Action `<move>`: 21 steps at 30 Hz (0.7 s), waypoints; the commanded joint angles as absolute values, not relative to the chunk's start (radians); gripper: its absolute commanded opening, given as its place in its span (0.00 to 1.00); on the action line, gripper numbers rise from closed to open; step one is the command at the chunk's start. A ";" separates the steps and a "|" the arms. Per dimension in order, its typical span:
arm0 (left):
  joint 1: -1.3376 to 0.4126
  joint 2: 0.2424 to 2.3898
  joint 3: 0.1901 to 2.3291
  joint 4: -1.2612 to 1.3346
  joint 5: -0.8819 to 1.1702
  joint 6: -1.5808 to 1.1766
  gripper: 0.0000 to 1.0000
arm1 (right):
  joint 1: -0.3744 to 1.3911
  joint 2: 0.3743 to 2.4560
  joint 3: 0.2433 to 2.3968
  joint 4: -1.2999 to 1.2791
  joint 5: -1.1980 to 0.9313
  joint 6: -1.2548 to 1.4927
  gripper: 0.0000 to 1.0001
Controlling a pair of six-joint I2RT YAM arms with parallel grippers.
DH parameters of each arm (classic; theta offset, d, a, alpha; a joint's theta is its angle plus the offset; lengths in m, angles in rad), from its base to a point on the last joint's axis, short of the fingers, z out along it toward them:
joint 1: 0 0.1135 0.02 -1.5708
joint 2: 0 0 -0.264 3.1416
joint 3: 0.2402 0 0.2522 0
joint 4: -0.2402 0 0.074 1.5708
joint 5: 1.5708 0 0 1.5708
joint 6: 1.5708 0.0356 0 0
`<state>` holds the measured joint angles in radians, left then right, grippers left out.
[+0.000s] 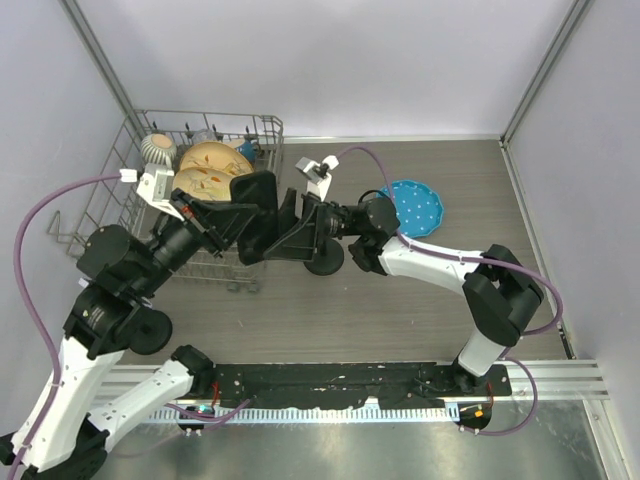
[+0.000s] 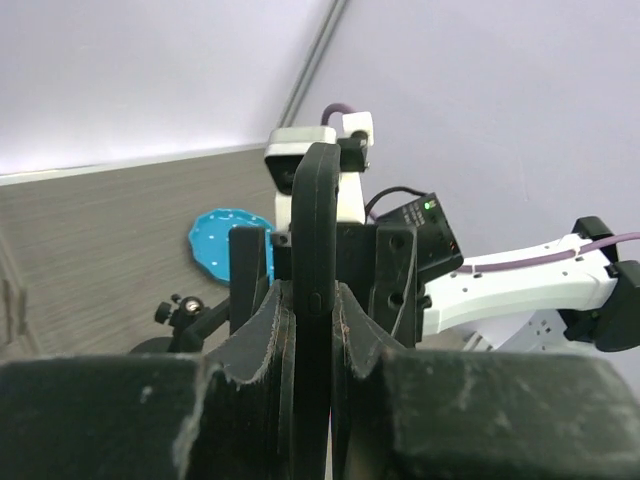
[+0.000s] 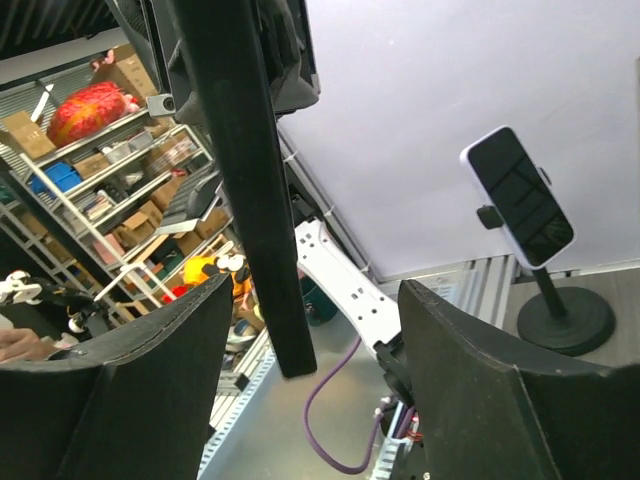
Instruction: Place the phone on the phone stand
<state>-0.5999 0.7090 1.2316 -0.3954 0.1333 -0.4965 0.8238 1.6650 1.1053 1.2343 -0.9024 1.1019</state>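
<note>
Dish rack hogs the left, phone stand sits dead centre, blue plate right; near table strip's open.

Left gripper clamped on the phone, which stands upright and edge-on to the lens. White right arm close behind. Blue plate lies on the table beyond, to the left.

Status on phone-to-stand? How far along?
Done: the phone is picked up, clamped edge-on in the left gripper. In hand: the right gripper sits open around it, not touching either side. Left: the stand is off to the side and this phone isn't on it yet. Its head shows a white-rimmed dark panel; can't tell if that's only the cradle.
</note>
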 commanded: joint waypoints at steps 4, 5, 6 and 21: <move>-0.598 0.744 1.203 -0.144 0.225 -0.577 0.00 | 0.853 1.677 1.152 1.368 -0.839 1.149 0.59; -0.598 0.741 1.187 -0.121 0.227 -0.583 0.00 | 0.854 1.683 1.152 1.400 -0.828 1.176 0.50; -0.598 0.739 1.181 -0.117 0.227 -0.584 0.00 | 0.854 1.686 1.147 1.420 -0.821 1.189 0.46; -0.598 0.801 1.433 -0.667 0.212 -0.495 0.80 | 0.819 1.595 1.123 1.149 -1.046 0.939 0.01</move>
<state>-0.5949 0.8040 1.3804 -0.5194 0.1947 -0.5205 0.8280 1.6844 1.1130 1.2293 -0.9791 1.0657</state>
